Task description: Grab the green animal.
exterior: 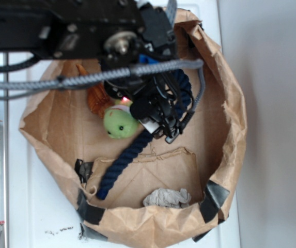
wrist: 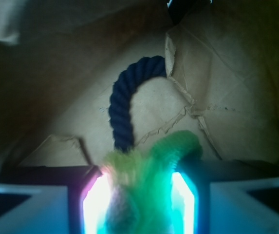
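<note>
Tool (wrist: pixel 137 204) fingers (wrist: pixel 96 202) sit on either side of the green animal (wrist: pixel 144 165) in the wrist view, glowing white-pink on one side and teal on the other, with the fuzzy toy filling the gap between them and touching both, so the tool is closed on the animal. From the exterior view the tool (exterior: pixel 146 114) hangs under the black arm (exterior: pixel 86 26), low inside a brown paper bag (exterior: pixel 230 129), and the animal's (exterior: pixel 119 123) round lime-green head pokes out at about 9 o'clock from the fingers, near the bag's centre. Whether the toy is touching the bag floor or raised off it cannot be told.

Just at 11 o'clock from the head, an orange ridged toy (exterior: pixel 98 98) rests against the bag floor, partly hidden by the arm and a grey braided cable (exterior: pixel 111 76). A navy rope (exterior: pixel 124 160) runs from under the tool toward 7 o'clock, ending close to a folded paper flap; in the wrist view the rope (wrist: pixel 124 102) arches at 12 o'clock beyond the animal, its near end passing behind the green fuzz. A crumpled grey wad (exterior: pixel 167 197) lies at 6 o'clock by the bag's near wall. Black tape (exterior: pixel 215 199) patches the bag rim at 5 and 7 o'clock. The bag stands on a white surface (exterior: pixel 271 155).
</note>
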Controlling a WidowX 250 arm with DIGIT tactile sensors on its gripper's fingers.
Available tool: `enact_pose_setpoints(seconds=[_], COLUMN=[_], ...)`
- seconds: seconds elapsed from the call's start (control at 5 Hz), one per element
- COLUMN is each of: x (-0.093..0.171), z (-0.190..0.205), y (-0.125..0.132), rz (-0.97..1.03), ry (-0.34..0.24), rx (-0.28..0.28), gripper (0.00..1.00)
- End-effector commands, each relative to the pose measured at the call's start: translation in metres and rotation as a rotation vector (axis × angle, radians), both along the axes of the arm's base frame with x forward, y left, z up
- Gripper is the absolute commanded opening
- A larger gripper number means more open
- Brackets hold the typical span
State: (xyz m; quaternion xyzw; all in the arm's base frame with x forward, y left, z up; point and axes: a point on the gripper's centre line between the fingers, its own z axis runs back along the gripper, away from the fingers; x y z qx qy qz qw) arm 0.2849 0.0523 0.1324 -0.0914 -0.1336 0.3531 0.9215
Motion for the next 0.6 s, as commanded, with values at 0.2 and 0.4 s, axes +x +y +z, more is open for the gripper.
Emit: enact_pose_setpoints(seconds=[0.2,0.4], x=[0.003,-0.008], z=[0.076,0.072], y=[0.008,0.002], rz=[-0.052,-0.053], ry=[-0.153,-0.223], rx=[0.014,0.078], gripper=[0.79,0.0])
